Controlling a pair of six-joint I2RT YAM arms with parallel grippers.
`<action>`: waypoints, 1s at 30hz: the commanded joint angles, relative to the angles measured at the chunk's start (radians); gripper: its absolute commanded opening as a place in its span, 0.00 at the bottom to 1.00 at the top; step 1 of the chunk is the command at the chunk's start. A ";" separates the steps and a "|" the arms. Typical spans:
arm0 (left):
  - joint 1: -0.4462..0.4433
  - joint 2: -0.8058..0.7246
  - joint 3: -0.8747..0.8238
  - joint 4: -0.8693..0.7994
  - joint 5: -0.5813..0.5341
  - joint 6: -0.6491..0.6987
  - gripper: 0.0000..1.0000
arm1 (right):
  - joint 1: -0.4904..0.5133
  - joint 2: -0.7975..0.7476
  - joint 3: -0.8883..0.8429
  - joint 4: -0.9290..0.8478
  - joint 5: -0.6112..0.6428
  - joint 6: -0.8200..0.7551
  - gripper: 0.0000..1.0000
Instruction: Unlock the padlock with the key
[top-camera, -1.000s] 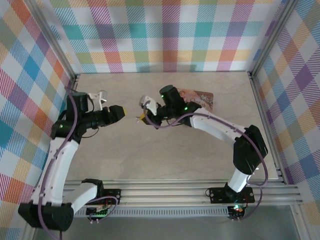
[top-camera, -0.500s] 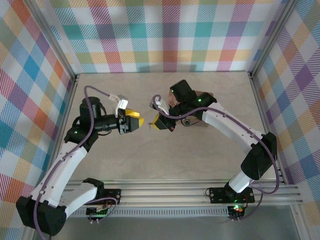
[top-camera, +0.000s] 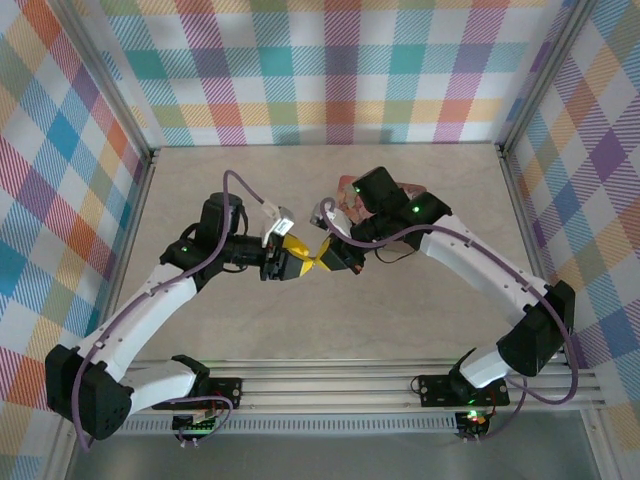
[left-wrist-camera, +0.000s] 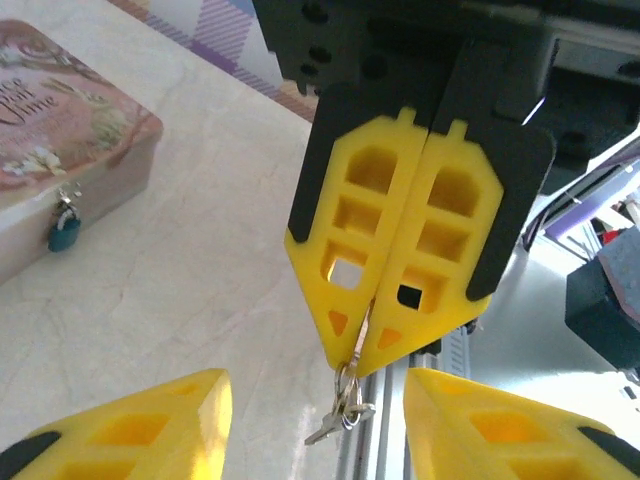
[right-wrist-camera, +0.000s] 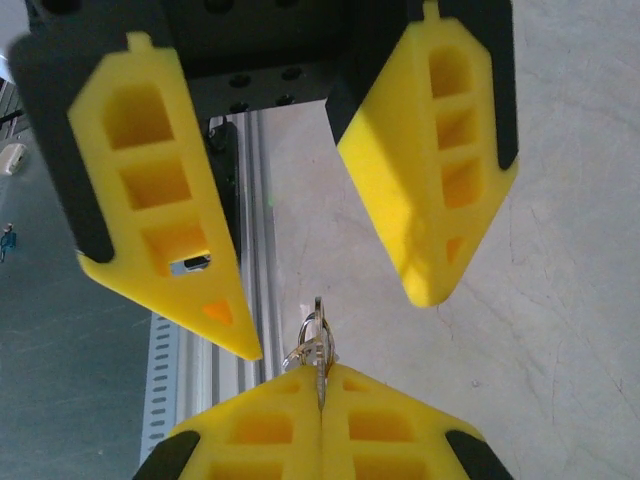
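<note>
Hanging off the front clasp of the pink box (left-wrist-camera: 60, 130), the padlock (left-wrist-camera: 63, 232) is a tiny blue-and-metal thing, and nothing is touching it. In the left wrist view it sits well off to the upper left, away from where the action is.

The action is all about the key (left-wrist-camera: 333, 425). The right gripper (left-wrist-camera: 357, 355) has its yellow fingers pressed flat together on the key's ring, with the key dangling loose below the tips, above the table (left-wrist-camera: 200, 270). The left gripper (right-wrist-camera: 337, 326) faces it nose to nose with its fingers spread wide. The ring sits right at its mouth, one finger on each side, and neither looks to be touching it.

So this looks like a handover or regrip of the key rather than any unlocking yet. The next move probably calls for the left fingers to close squarely on the key itself, not just the floppy ring, before the right lets go. The blade would need to poke out far enough to reach the keyhole. It's small and free to swing, so it could easily end up crooked.

Compared with half a second back, the gap between the two grippers is gone. They were clearly apart then and now meet tip to tip mid-table. A full second ago the left arm was folded back near the left wall, and it has since reached in toward the centre.
</note>
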 joint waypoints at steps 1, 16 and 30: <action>-0.016 0.018 0.042 -0.039 0.034 0.051 0.42 | -0.007 -0.028 -0.020 -0.003 -0.030 -0.026 0.00; -0.002 0.048 0.037 -0.021 -0.108 -0.125 0.00 | -0.084 -0.147 -0.227 0.376 0.087 0.270 0.51; 0.009 0.034 -0.171 0.615 -0.147 -0.732 0.00 | -0.194 -0.207 -0.567 1.084 -0.030 0.997 0.54</action>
